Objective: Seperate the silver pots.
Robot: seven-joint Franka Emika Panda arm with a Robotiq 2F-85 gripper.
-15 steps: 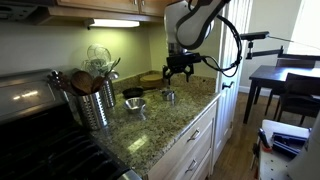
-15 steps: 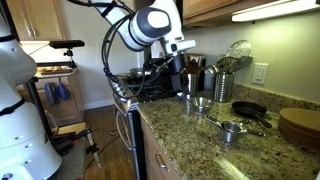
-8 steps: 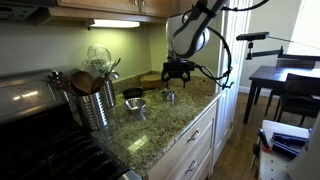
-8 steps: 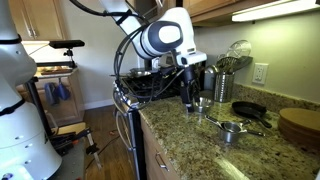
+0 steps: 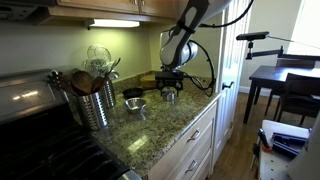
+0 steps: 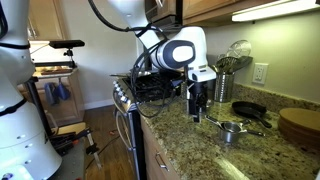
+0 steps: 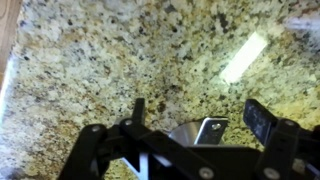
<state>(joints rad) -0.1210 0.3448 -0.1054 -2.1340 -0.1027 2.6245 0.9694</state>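
Tool (fingers spread wide) has come down over one silver pot.

In an exterior view the camera sits back by the stove, looking along the desk toward the end effector, mid distance off. In an exterior view it looks the opposite way along the desk, stove beyond the end effector, somewhat nearer. Wrist view stares straight down, close over the desk just under the end effector. All three share that granite patch.
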